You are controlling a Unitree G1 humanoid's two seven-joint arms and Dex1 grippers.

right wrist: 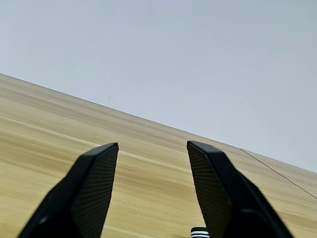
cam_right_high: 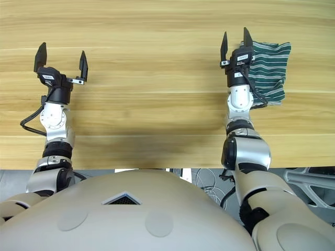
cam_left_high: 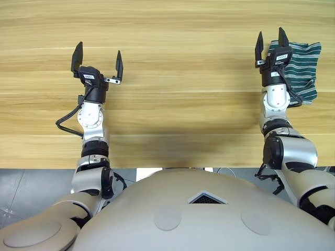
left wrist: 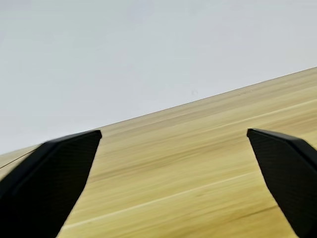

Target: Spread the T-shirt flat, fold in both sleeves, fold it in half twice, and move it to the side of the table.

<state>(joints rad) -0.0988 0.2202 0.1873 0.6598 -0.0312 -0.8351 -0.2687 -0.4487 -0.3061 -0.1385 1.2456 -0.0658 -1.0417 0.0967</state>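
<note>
The T-shirt (cam_left_high: 297,70), dark green with thin white stripes, lies folded into a small rectangle at the right side of the wooden table (cam_left_high: 183,94). My right gripper (cam_left_high: 270,43) hovers over the shirt's left edge, open, with nothing between its fingers; a sliver of the striped cloth (right wrist: 199,232) peeks out by one finger in the right wrist view. My left gripper (cam_left_high: 98,61) stands wide open over bare wood at the left of the table, far from the shirt. Its two black fingers (left wrist: 47,183) frame bare wood in the left wrist view.
The table's front edge (cam_left_high: 172,166) runs just ahead of my torso. Bare wood stretches between the two arms and toward the far edge (left wrist: 198,99), beyond which is a plain pale wall.
</note>
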